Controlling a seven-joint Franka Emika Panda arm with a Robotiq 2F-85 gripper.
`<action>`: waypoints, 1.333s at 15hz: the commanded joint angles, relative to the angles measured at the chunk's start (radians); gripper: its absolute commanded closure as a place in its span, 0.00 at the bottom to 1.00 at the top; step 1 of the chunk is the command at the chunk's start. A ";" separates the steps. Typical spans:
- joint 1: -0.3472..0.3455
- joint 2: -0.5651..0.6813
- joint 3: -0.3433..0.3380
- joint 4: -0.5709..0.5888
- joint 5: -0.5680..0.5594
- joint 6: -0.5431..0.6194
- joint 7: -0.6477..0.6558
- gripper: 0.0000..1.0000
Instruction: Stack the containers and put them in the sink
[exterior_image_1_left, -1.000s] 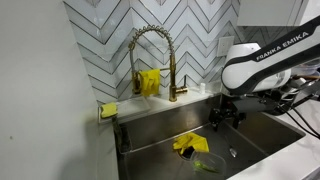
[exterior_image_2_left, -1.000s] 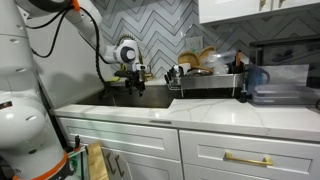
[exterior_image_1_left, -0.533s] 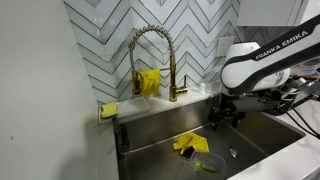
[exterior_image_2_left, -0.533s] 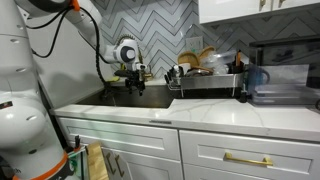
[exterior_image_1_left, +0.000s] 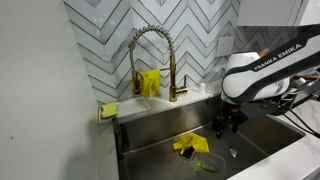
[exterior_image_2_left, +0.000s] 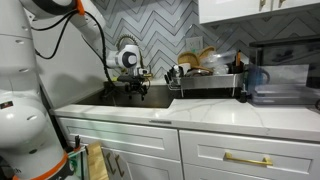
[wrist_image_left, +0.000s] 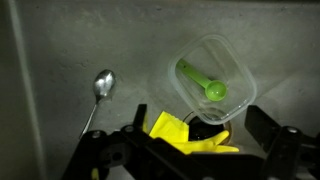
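A clear plastic container (wrist_image_left: 213, 70) lies on the sink floor with a green spoon (wrist_image_left: 203, 81) inside it. It shows faintly in an exterior view (exterior_image_1_left: 207, 165). More clear containers (exterior_image_2_left: 280, 85) sit on the counter by the dish rack. My gripper (wrist_image_left: 200, 124) hangs open and empty above the sink floor, over the drain, next to the container. It is seen in both exterior views (exterior_image_1_left: 226, 123) (exterior_image_2_left: 136, 89) inside the sink basin.
A yellow rubber glove (wrist_image_left: 180, 134) lies at the drain, also in an exterior view (exterior_image_1_left: 189, 143). A metal spoon (wrist_image_left: 103, 84) lies on the sink floor. A gold faucet (exterior_image_1_left: 152, 60) stands behind the sink (exterior_image_1_left: 150, 138). A dish rack (exterior_image_2_left: 205, 78) stands on the counter.
The arm has shifted a little sideways and lower over the sink. The gripper stays open and empty. Nothing in the sink has moved.
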 joint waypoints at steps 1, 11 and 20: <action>0.001 0.036 -0.017 -0.036 -0.016 0.065 -0.116 0.00; 0.003 0.052 -0.024 -0.012 -0.002 0.049 -0.124 0.00; 0.045 0.272 -0.013 0.163 -0.068 0.049 -0.180 0.00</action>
